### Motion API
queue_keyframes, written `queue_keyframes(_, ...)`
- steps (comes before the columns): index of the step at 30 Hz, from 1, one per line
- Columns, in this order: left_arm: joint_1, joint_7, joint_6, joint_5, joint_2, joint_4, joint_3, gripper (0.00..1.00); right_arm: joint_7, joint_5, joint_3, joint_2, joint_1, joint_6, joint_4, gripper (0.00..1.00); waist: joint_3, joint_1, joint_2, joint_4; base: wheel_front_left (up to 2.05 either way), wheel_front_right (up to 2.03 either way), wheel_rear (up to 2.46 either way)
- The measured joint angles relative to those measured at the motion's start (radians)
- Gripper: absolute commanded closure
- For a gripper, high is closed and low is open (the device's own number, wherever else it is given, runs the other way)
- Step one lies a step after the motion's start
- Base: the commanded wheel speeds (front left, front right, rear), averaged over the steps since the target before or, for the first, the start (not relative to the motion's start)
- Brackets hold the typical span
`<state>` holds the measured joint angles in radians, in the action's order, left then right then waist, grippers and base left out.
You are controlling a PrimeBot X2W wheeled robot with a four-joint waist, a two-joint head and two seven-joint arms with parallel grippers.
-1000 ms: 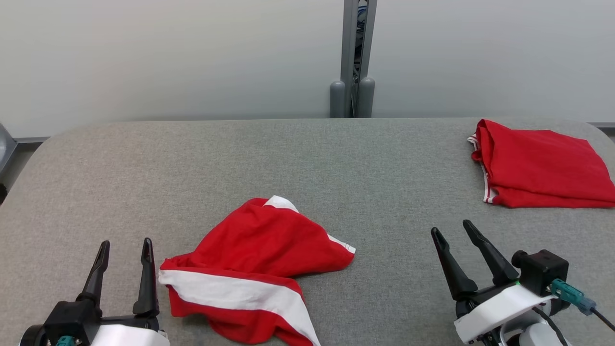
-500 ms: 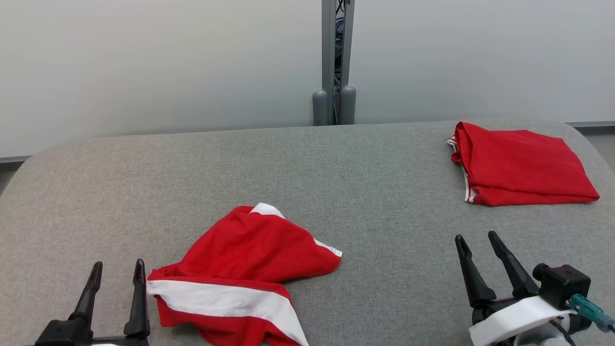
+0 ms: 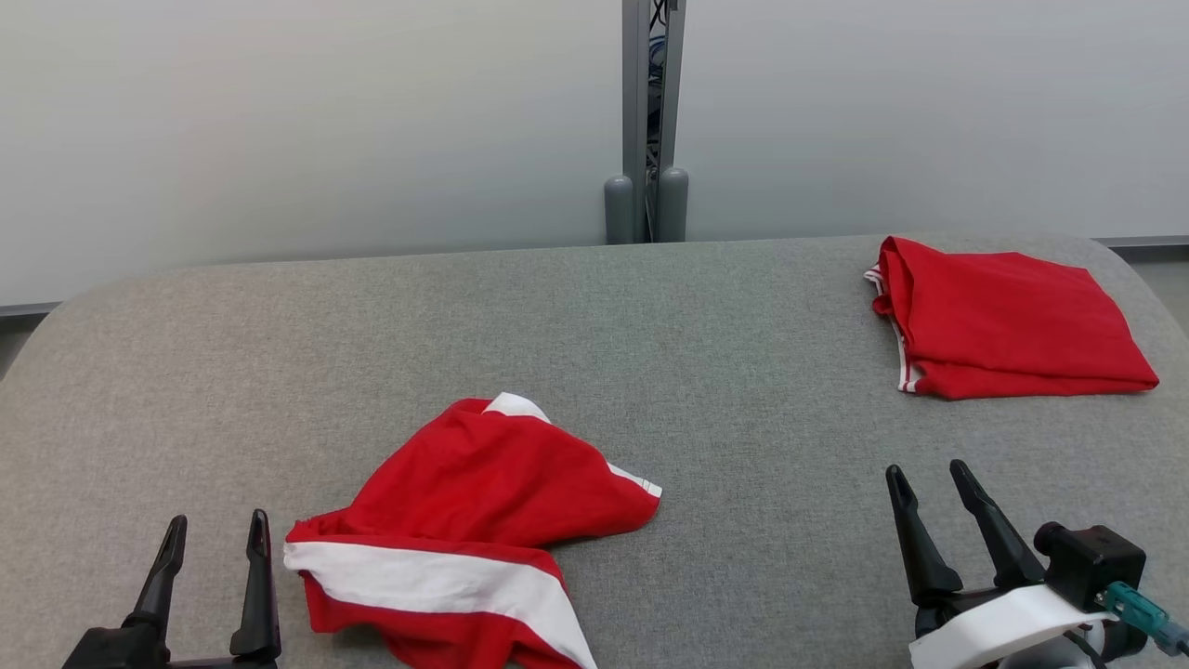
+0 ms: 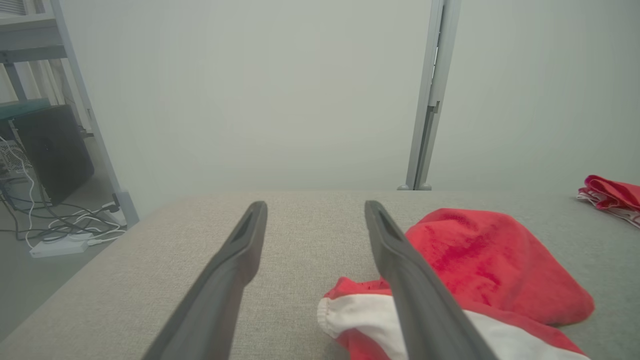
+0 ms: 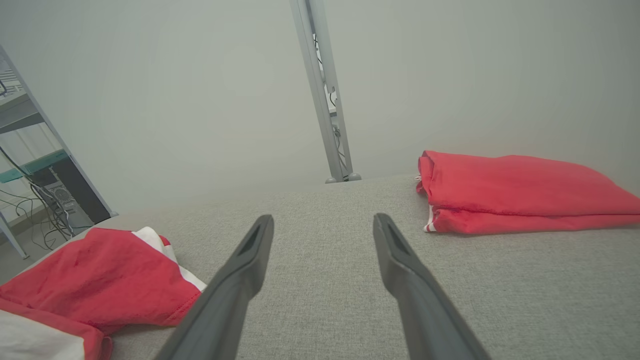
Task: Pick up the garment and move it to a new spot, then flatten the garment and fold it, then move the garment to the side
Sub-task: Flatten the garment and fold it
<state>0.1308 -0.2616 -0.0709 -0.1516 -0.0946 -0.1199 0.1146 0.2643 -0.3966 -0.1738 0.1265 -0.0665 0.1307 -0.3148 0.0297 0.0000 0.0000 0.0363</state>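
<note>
Coarse grey cloth covers the rounded table (image 3: pixel 650 307). A crumpled red garment (image 3: pixel 483 492) with a white band lies lower centre; a folded red garment (image 3: pixel 1003 316) sits upper right. Left claw (image 3: pixel 217 518) and right claw (image 3: pixel 925 467) gape empty.

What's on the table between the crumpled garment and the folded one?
Nothing: the head view shows bare grey table between the crumpled garment and the folded garment.

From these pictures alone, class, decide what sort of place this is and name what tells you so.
Probably a lab or test workspace, not a home: a grey fabric-covered table stands against plain pale partition panels joined by a metal post, with metal shelving and loose cables on the floor beside it.
</note>
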Motion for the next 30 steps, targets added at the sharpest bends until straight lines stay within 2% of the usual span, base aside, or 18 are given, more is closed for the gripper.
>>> queue_keyframes(18, 0.004, 0.000, -0.011, 0.027, 0.011, -0.001, 0.016, 0.00, 0.000, 0.002, 0.010, -0.003, 0.005, 0.000, -0.001, 0.00, -0.001, 0.0000, 0.0000, 0.000, 0.00, 0.00, 0.00)
queue_keyframes(23, 0.012, 0.000, -0.005, 0.068, -0.011, -0.055, 0.001, 0.00, 0.000, 0.018, 0.004, -0.002, 0.005, 0.000, -0.010, 0.00, 0.003, 0.0000, 0.0000, -0.001, 0.00, 0.00, 0.00)
queue_keyframes(30, 0.006, 0.003, 0.002, 0.072, -0.018, -0.080, -0.007, 0.00, 0.000, 0.020, 0.000, -0.002, 0.005, 0.000, -0.015, 0.00, 0.007, 0.0000, 0.0000, -0.006, 0.00, 0.00, 0.00)
